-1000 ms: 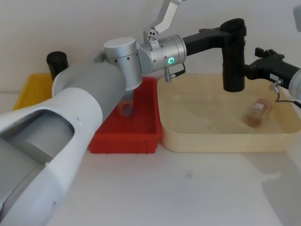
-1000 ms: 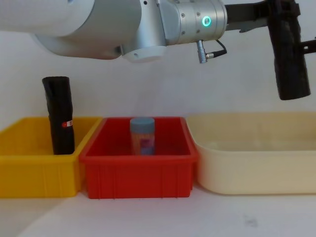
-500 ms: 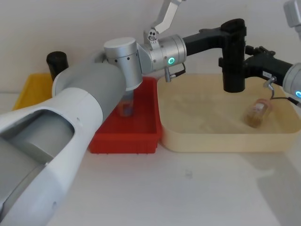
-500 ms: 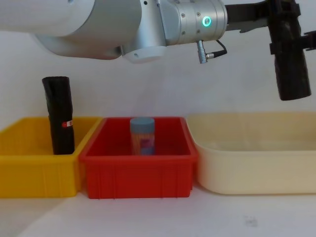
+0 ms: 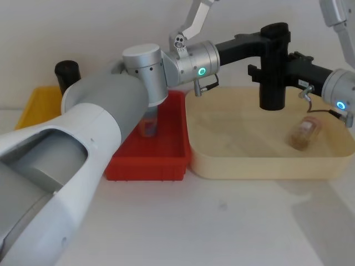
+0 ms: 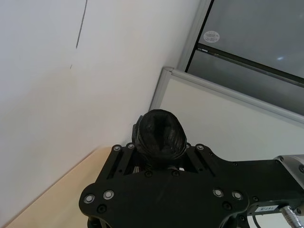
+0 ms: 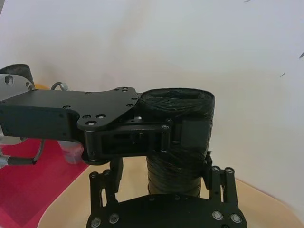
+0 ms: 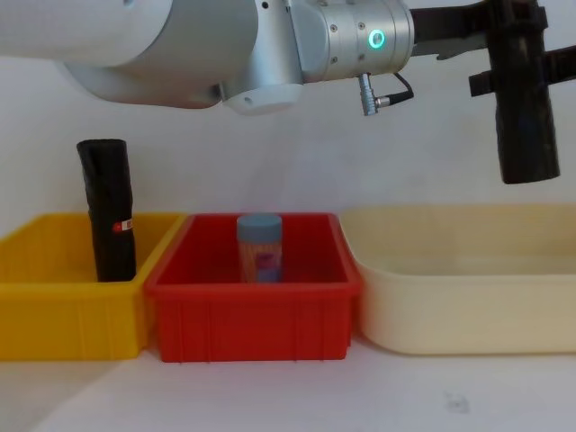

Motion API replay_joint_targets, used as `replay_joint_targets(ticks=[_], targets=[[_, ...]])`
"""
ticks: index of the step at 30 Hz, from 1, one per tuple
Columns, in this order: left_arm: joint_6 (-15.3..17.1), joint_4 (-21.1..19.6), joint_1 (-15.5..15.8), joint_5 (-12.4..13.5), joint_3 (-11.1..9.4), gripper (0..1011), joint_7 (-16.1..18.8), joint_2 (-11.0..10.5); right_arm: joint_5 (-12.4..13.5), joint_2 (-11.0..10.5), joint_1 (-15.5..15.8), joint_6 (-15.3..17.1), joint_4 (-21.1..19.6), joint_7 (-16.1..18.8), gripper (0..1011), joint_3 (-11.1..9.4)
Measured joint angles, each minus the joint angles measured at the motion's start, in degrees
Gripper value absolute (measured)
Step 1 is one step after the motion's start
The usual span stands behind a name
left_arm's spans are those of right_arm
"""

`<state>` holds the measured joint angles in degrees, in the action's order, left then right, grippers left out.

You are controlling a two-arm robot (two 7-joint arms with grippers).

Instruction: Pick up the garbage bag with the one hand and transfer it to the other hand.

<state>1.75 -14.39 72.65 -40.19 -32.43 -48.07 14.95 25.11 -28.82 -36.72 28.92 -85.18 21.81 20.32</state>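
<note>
The garbage bag [image 5: 273, 77], a black roll, hangs upright above the cream tray [image 5: 260, 163]. My left gripper [image 5: 274, 34], on the green-ringed arm, is shut on its upper end [image 6: 159, 135]. From the right, my right gripper [image 5: 272, 69] on the blue-ringed arm has its fingers either side of the roll at mid-height, open. In the right wrist view the roll [image 7: 178, 142] stands between those spread fingers [image 7: 102, 190], below the left gripper's black plate. The chest view shows the garbage bag [image 8: 522, 117] high at the right with my right gripper [image 8: 519, 76] straddling it.
A second black roll [image 8: 108, 211] stands in the yellow bin [image 8: 54, 306] at the left. The red bin [image 8: 252, 310] in the middle holds a clear jar with a blue-grey lid [image 8: 260, 247]. A brown jar [image 5: 304, 133] lies in the cream tray. My left arm spans the scene's left.
My right gripper has moved left to the hanging roll and its fingers now stand around it. The left arm and the roll have stayed in place.
</note>
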Motion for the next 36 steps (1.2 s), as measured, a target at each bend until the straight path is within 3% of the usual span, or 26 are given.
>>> replay_joint_targets(ticks=[13, 36], targets=[[0.0, 0.0, 0.0, 0.0, 0.0, 343, 0.0, 0.0, -0.4, 0.6, -0.8, 0.5, 0.4, -0.7, 629, 0.7], [0.0, 0.0, 0.0, 0.0, 0.0, 343, 0.0, 0.0, -0.6, 0.9, -1.1, 0.7, 0.6, -1.0, 604, 1.0]])
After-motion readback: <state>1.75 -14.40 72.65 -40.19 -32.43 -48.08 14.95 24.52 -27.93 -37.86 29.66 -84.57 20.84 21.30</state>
